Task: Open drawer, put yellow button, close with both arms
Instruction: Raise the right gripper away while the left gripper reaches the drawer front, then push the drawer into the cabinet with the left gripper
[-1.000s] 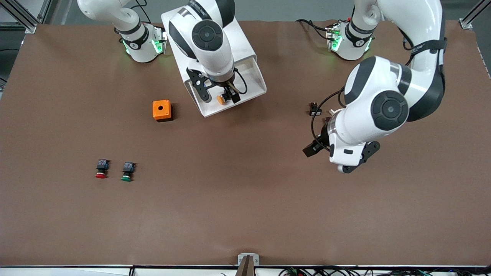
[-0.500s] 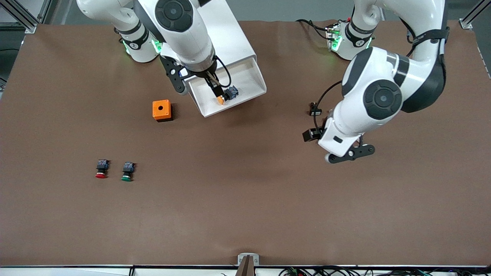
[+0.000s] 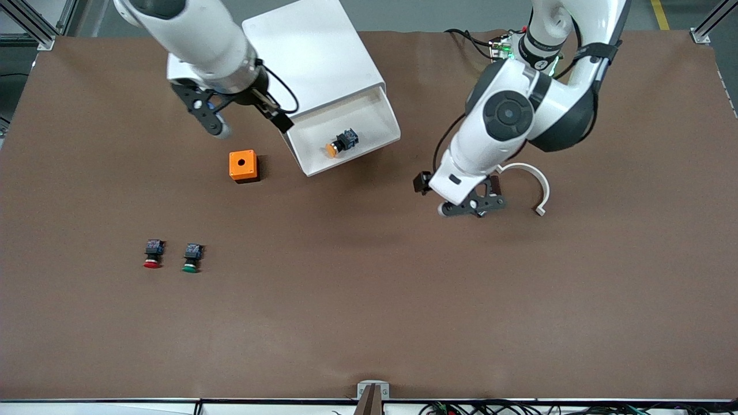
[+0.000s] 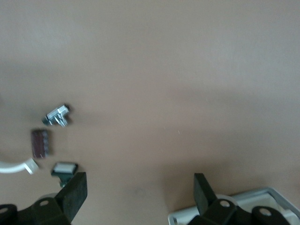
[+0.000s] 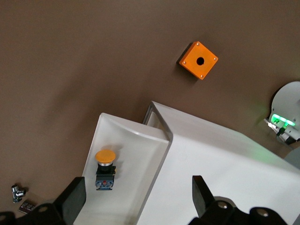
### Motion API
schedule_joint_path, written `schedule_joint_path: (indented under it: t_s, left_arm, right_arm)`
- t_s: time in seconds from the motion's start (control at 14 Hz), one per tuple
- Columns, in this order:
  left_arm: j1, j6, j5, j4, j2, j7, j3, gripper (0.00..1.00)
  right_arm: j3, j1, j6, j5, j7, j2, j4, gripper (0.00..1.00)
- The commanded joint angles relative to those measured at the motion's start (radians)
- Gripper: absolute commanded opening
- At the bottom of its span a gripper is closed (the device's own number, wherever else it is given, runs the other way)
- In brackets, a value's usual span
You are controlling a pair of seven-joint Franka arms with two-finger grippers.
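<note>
Two white robot arms work over a brown table (image 3: 369,323), each with its fingers spread wide and nothing between them. The right gripper (image 3: 242,115) hangs over the table beside the white cabinet (image 3: 311,52), toward the right arm's end of the table, above the ground between the cabinet and an orange box (image 3: 243,166) with a round hole in its top. The drawer (image 3: 369,124) stands pulled out of the cabinet, and the yellow button (image 3: 341,142) lies on its side inside it, cap pointing toward the right arm's end of the table, close to the drawer's front wall. The right wrist view shows the same button (image 5: 105,168) resting on the drawer's white floor (image 5: 126,173). The left gripper (image 3: 461,199) hovers well above bare table toward the left arm's end, nearer to the front camera than the drawer, just beside a curved white strip (image 3: 533,181). A red button (image 3: 152,254) and a green button (image 3: 191,257) lie side by side, well apart from the cabinet and nearer the front camera.
</note>
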Motion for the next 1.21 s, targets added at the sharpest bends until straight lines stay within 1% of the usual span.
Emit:
schedule_joint_path:
  t_s: [0.0, 0.14, 0.29, 0.5, 0.71, 0.86, 0.93, 1.14]
  left_arm:
    - [-0.003, 0.055, 0.019, -0.061, -0.041, -0.031, -0.015, 1.0]
    - [-0.014, 0.098, 0.019, -0.066, -0.018, -0.049, -0.029, 1.0]
    - [-0.043, 0.13, 0.022, -0.058, 0.004, -0.075, -0.029, 1.0]
    - [-0.052, 0.138, 0.024, -0.041, 0.021, -0.094, -0.031, 1.0]
    - [-0.072, 0.137, 0.016, 0.0, 0.057, -0.107, -0.032, 1.0]
    - [-0.101, 0.132, 0.021, 0.061, 0.108, -0.144, -0.031, 1.0]
    - [-0.11, 0.126, 0.024, 0.087, 0.128, -0.159, -0.031, 1.0]
    - [-0.117, 0.126, 0.025, 0.097, 0.149, -0.167, -0.031, 1.0]
  right_arm:
    - [0.013, -0.096, -0.018, -0.031, -0.219, -0.073, -0.052, 1.0]
    - [0.013, -0.168, -0.016, -0.077, -0.441, -0.125, -0.11, 1.0]
    - [0.013, -0.26, -0.015, -0.083, -0.622, -0.157, -0.141, 1.0]
    - [0.013, -0.377, -0.007, -0.138, -0.88, -0.159, -0.141, 1.0]
    - [0.013, -0.501, 0.03, -0.142, -1.105, -0.151, -0.135, 1.0]
    - [0.013, -0.544, 0.065, -0.143, -1.19, -0.15, -0.132, 1.0]
    - [0.013, -0.55, 0.065, -0.143, -1.194, -0.148, -0.132, 1.0]
    - [0.013, -0.55, 0.062, -0.149, -1.223, -0.15, -0.126, 1.0]
